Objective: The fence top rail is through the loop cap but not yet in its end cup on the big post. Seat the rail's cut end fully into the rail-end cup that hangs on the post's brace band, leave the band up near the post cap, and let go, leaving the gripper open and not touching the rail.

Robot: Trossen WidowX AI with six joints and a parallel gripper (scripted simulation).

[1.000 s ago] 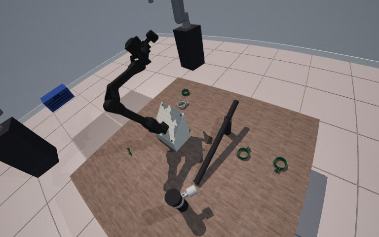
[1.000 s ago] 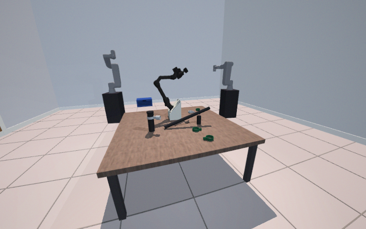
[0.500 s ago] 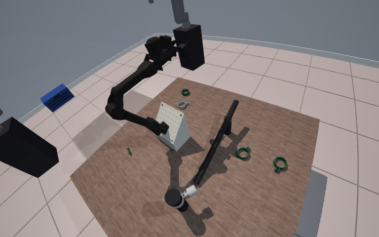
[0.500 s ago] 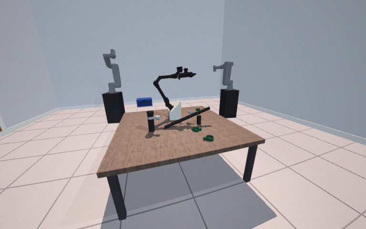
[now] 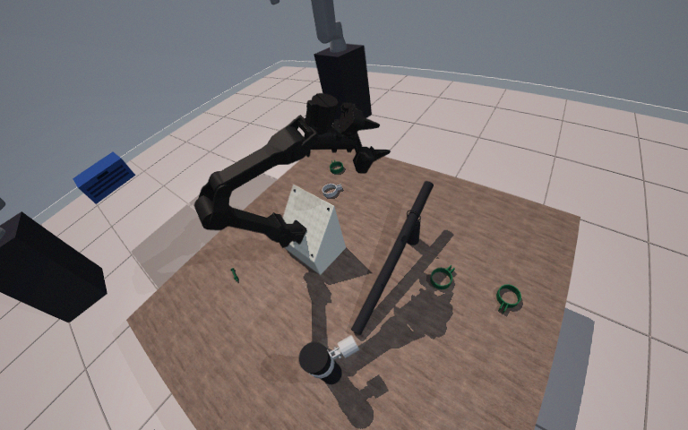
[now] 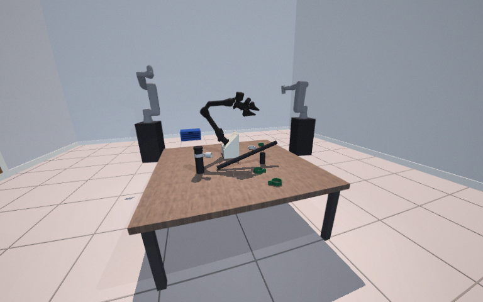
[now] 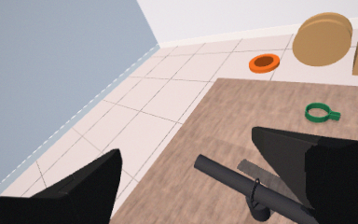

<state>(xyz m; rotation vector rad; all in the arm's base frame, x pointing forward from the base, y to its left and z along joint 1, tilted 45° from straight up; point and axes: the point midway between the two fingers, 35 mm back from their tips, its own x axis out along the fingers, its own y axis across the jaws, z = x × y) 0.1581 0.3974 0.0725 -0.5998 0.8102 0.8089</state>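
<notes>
The dark top rail point(image 5: 389, 263) point(image 6: 245, 155) point(image 7: 228, 175) runs through the loop cap point(image 5: 417, 222) on the small post point(image 5: 414, 236) and slopes down to the table. Its low cut end lies on the table, below the white rail-end cup point(image 5: 348, 347) point(image 6: 207, 155). The cup hangs on the pale brace band point(image 5: 329, 374) point(image 6: 197, 155), high on the big black post point(image 5: 314, 357) point(image 6: 199, 164). My gripper point(image 5: 380, 137) point(image 6: 256, 111) point(image 7: 188, 144) is open and empty. It hangs high above the rail's far end.
Green rings point(image 5: 441, 278) point(image 5: 508, 296) point(image 5: 336, 167) point(image 7: 322, 112) and a grey ring point(image 5: 333, 193) lie on the table. The arm's white wedge base point(image 5: 314, 230) stands left of the rail. A small green bolt point(image 5: 234, 274) lies at the left. Black pedestals point(image 5: 345, 75) point(image 5: 40, 263) stand off the table.
</notes>
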